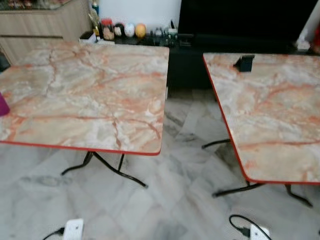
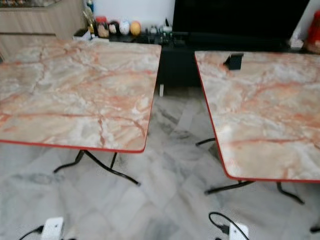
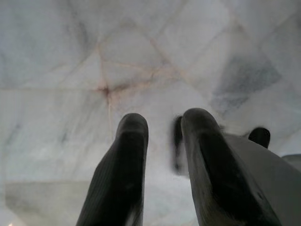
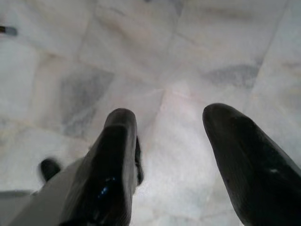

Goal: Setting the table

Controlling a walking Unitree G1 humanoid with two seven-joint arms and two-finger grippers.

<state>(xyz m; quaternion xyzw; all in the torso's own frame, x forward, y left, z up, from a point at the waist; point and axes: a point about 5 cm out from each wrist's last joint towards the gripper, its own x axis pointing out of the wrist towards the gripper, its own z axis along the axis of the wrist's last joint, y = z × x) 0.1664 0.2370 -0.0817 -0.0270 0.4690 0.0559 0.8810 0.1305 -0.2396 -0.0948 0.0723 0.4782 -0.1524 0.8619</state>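
Currently I am cataloguing the scene around one landmark, the left table [image 1: 85, 95], a marble-patterned top with a red edge on thin black legs. Item: the right table [image 1: 270, 115], same pattern, is standing beside it across a strip of grey marble floor [image 1: 175, 200]. Item: a small black stand [image 1: 244, 62] is sitting on the far part of the right table. Item: a magenta object [image 1: 3, 105] is showing at the landmark's left edge, cut off, so I cannot say what it is. Item: a low black cabinet [image 1: 185, 60] is lying beyond the landmark, with jars and round ornaments [image 1: 122, 30] along its top. Item: two white parts of my own arms with black cables [image 1: 252, 231] are showing above the floor on the near side. No plates or cutlery are lying on the landmark yet, so I am judging the task barely begun. The left gripper [image 3: 164, 141] is hanging over bare floor, jaws slightly spread and holding nothing; the right gripper [image 4: 169, 141] is doing likewise, jaws wide apart. Risks I am logging: my arm cables snagging while walking, a hip or arm clipping a red table edge in the narrow gap, and light folding legs letting a table shift under a bump.
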